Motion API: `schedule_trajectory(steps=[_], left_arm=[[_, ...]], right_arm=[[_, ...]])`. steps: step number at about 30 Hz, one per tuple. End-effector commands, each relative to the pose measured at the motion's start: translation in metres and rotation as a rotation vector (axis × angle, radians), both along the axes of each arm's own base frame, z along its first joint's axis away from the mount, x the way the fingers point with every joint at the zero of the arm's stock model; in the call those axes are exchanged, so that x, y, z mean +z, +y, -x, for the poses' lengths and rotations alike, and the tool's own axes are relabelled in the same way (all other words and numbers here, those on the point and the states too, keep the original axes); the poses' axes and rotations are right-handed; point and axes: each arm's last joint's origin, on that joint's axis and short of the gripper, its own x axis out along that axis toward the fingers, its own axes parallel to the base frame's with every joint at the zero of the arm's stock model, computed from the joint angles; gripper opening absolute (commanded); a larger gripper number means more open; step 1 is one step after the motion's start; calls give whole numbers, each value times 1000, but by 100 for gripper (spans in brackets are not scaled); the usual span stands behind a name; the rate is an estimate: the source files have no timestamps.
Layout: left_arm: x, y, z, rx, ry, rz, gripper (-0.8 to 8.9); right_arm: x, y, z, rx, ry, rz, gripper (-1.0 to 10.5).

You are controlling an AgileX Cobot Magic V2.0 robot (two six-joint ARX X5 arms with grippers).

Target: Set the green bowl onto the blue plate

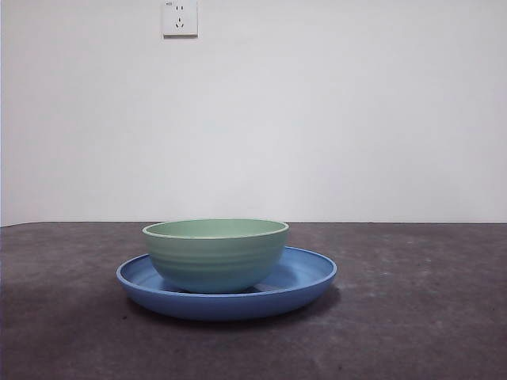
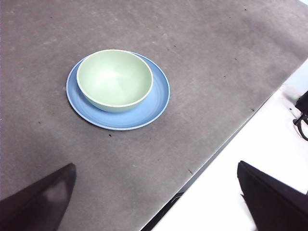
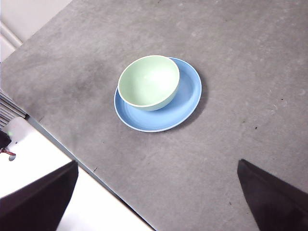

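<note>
Front view gave me the scene level across the dark grey matte desk (image 1: 412, 317): the pale mint-green round bowl with faint ridges on its outer wall (image 1: 215, 255) sat upright on the wide, shallow, glossy blue round plate (image 1: 305, 277), its base resting inside the plate's raised rim. From this angle I saw the bowl left of the plate's middle, so that more blue showed on the right side than on the left. Behind them stood a plain white wall with a white socket plate (image 1: 180, 17) high up, left of centre. No arm showed in this view.

From the left wrist view I looked down on the same pair. The bowl (image 2: 114, 79) was empty, its lighter rim unbroken, and it sat off-centre on the plate (image 2: 156, 98), close to one side of the rim, leaving a broad blue crescent on the other side. The left claw (image 2: 156, 202) hung well apart from both, over the desk's edge, its two black jaws spread wide with nothing between them.

From the right wrist view I saw the bowl (image 3: 149, 82) again set toward one side of the plate (image 3: 187, 101). The right claw (image 3: 159, 202) was likewise well away from them, near the desk's edge, jaws wide apart and holding nothing.
</note>
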Motion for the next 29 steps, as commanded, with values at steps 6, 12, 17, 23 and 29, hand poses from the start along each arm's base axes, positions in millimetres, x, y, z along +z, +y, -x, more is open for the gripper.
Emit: schedule_trajectory(steps=[6, 12, 17, 23, 29], left_arm=[[4, -1, 0, -29, -51, -8, 6], [4, 0, 0, -30, -45, -13, 6], [4, 0, 0, -30, -45, -13, 6], [4, 0, 0, -17, -45, -15, 6], [4, 5, -4, 111, -77, -26, 6]], right_arm=[[4, 0, 0, 15, -23, 1, 17], [4, 0, 0, 14, -23, 1, 17], [5, 0, 0, 14, -25, 0, 17], [5, 0, 0, 14, -31, -1, 17], [5, 1, 0, 14, -32, -1, 17]])
